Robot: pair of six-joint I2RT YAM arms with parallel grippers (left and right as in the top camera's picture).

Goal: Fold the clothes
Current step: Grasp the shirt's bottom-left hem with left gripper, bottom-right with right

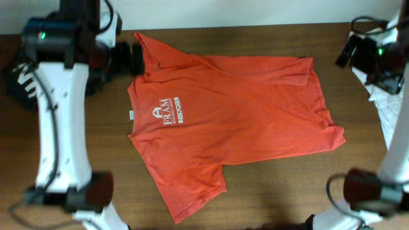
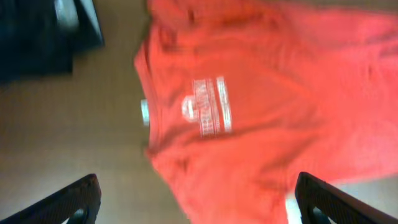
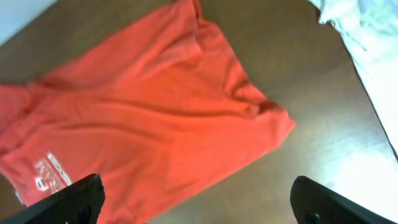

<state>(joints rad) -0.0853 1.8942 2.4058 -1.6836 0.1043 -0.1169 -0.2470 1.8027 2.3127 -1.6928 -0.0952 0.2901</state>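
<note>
My overhead feed is evenly lit and sharp, soft shadows only. Left wrist feed is smeared, print on the orange T-shirt unreadable. Right wrist is crisper; white cloth blows out, tabletop slightly glary.

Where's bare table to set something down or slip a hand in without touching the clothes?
Free: wide strip of table in front of the orange T-shirt, right of its near sleeve; patch between its collar and the left arm. Crowded: right edge, white garment; far-left corner, black garment.
</note>
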